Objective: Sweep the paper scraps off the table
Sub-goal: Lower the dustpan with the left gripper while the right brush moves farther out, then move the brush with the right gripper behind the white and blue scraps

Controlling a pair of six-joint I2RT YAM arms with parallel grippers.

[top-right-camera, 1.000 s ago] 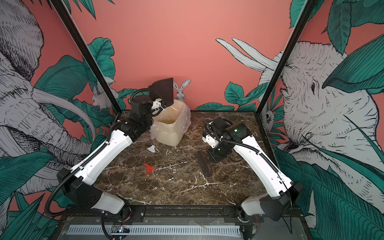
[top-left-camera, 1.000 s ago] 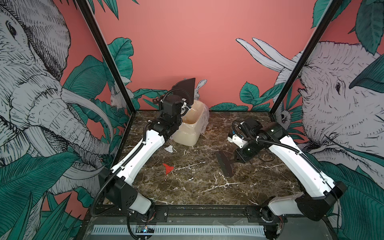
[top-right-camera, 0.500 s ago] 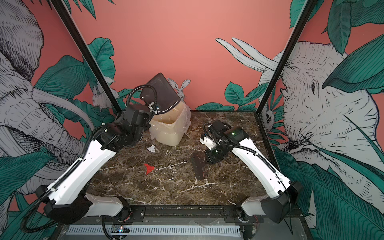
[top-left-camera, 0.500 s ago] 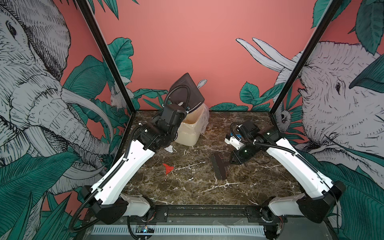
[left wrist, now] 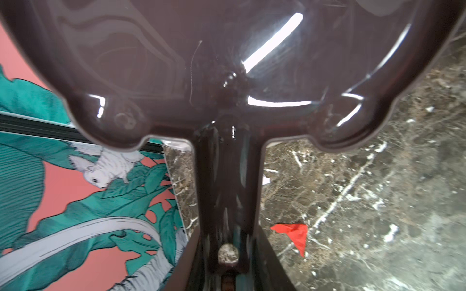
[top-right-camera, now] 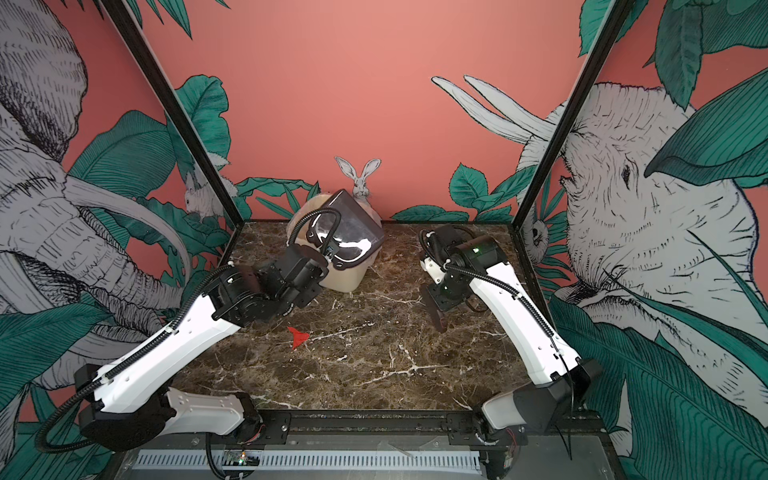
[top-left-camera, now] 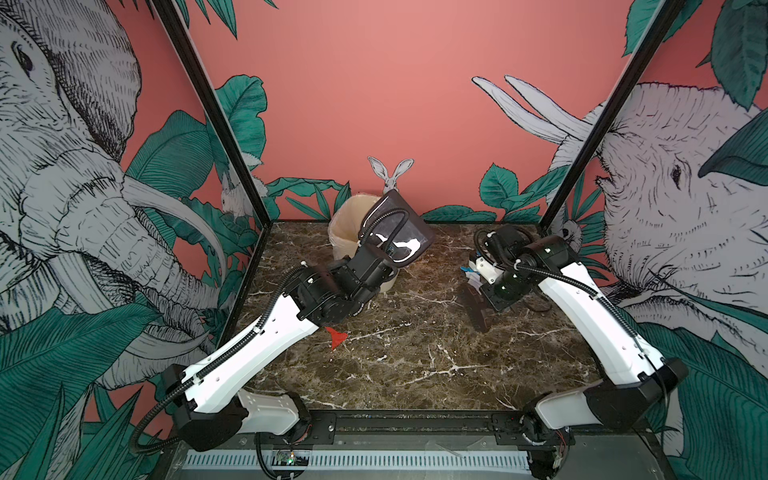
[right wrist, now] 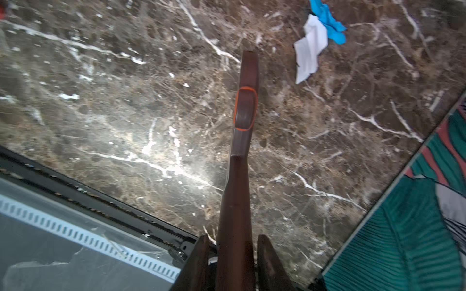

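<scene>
Wrist views: the left gripper (left wrist: 228, 263) clamped the dustpan (left wrist: 227, 63) handle; the right gripper (right wrist: 234, 267) held the brush (right wrist: 245, 108). In a top view a red scrap (top-left-camera: 336, 336) lay left of centre on the table (top-left-camera: 415, 365), blue and white scraps (top-left-camera: 469, 274) right of centre. The pan probably needed lowering flat first.

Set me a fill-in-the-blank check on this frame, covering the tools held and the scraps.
The left gripper is shut on the handle of a ____.
The right gripper is shut on a ____.
The lone scrap on the left of the table is ____.
Touching the blue scrap lies a ____ one.
Missing words: dustpan; brush; red; white.
</scene>
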